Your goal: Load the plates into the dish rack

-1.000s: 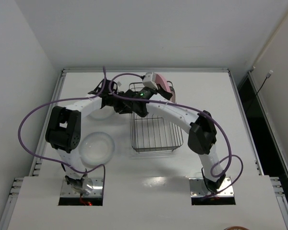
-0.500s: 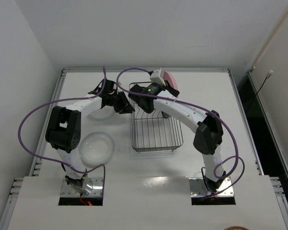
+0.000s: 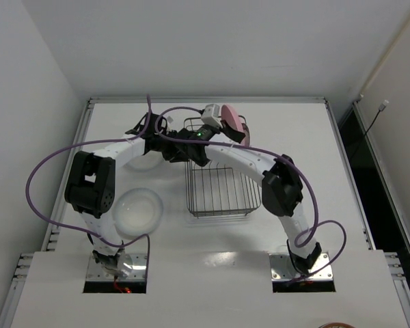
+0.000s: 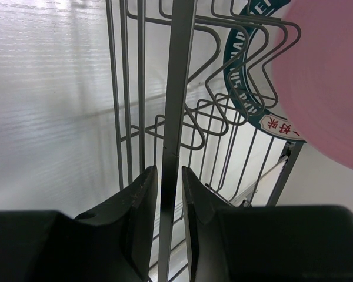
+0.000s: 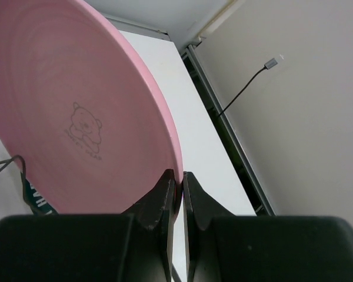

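Half a second ago the right arm was swung out towards the right; it has now come back, so the pink plate [image 5: 76, 117] is again over the far end of the rack [image 3: 219, 214], tilted on edge. The right end effector [image 5: 176, 179] is clamped on that plate's rim. The left end effector [image 4: 167, 173] is pinched shut on a wire bar at the rack's left side, apparently steadying it. A patterned plate [image 4: 242, 82] already stands among the tines, just behind the pink one. A clear plate [image 3: 138, 208] lies on the bench [image 3: 301, 137], left of the rack and well apart from it. The swing back suggests the pink plate is being lined up with a free slot; it is not yet seated.
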You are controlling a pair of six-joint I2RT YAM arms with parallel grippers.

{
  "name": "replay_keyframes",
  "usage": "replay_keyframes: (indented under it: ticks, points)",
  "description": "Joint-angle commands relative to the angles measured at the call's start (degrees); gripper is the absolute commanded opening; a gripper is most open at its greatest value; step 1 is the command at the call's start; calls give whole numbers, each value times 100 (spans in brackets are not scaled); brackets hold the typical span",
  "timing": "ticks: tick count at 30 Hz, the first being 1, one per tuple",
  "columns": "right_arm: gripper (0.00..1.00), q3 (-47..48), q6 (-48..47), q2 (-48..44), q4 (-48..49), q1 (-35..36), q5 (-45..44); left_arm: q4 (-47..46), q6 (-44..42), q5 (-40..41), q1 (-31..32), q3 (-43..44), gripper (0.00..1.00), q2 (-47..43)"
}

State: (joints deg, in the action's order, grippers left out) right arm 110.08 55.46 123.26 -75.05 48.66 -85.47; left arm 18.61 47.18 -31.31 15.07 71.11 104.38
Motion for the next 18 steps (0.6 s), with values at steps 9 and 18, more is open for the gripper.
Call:
replay_keyframes:
  ticks: [9,18]
  points:
    - [0,31,123,163,-555,582,1083,-51,-33,-121,-4,201,20,-93]
    - [0,-22,536,163,-555,838,1841,2,-86,-68,-4,254,25,-93]
